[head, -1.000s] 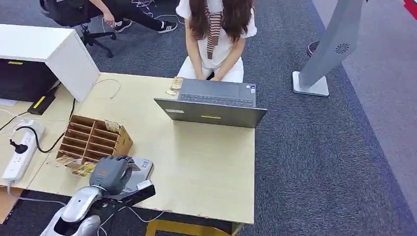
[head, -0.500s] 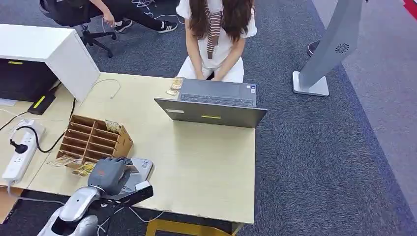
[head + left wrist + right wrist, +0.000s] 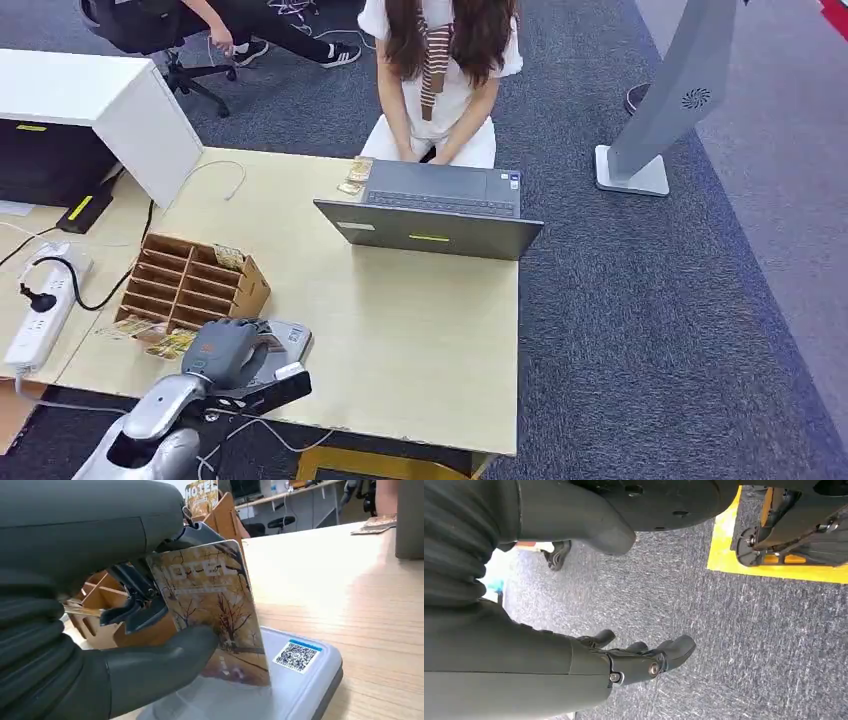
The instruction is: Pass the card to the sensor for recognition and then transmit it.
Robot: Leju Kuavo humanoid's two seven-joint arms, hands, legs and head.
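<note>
While the wooden table (image 3: 420, 330) carries the grey sensor (image 3: 295, 680) at its near edge, the left hand (image 3: 228, 350) pinches the card (image 3: 215, 610) between thumb and fingers, upright, its lower edge over the sensor's top. The right hand (image 3: 644, 662) hangs empty, fingers apart.

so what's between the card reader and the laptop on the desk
Nothing: in the head view the desk is bare wood between the reader under the left hand and the laptop. The wooden card rack sits off to the side.
</note>
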